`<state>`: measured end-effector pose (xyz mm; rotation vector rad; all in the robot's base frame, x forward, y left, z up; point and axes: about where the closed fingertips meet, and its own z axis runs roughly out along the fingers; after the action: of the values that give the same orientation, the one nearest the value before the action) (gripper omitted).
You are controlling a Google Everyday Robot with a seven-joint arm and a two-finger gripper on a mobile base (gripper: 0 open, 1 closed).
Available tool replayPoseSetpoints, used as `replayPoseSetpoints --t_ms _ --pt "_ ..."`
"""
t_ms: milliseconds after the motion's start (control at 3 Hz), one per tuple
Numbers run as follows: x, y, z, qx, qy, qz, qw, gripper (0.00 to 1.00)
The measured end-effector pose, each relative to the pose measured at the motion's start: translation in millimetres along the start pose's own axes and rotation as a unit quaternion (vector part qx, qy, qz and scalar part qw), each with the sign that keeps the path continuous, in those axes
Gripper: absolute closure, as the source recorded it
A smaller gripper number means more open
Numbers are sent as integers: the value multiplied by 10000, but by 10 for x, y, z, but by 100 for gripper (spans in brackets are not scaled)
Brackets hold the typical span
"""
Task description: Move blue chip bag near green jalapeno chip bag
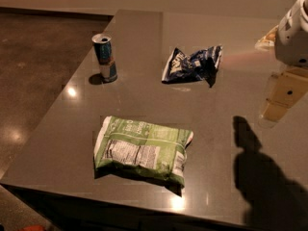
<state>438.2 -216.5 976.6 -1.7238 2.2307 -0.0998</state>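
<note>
The blue chip bag (192, 64) lies apart, left of the end effector (275, 110), whose grip is open.

A: Blue chip bag (192, 65) located?
B: Seen crumpled on the table (144, 32), far side, well apart from the green jalapeno chip bag (142, 149) laid near the front edge.
A: Gripper (274, 112)?
B: Held above the table at right, apart from both bags. Can (105, 57) is stood upright far left.
</note>
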Motion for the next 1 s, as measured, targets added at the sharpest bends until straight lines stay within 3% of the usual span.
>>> replayPoseSetpoints --t_ms 333,1000 --pt "0 0 0 1 0 0 10000 0" --pt "-52 -291 187 136 -78 106 9998 0"
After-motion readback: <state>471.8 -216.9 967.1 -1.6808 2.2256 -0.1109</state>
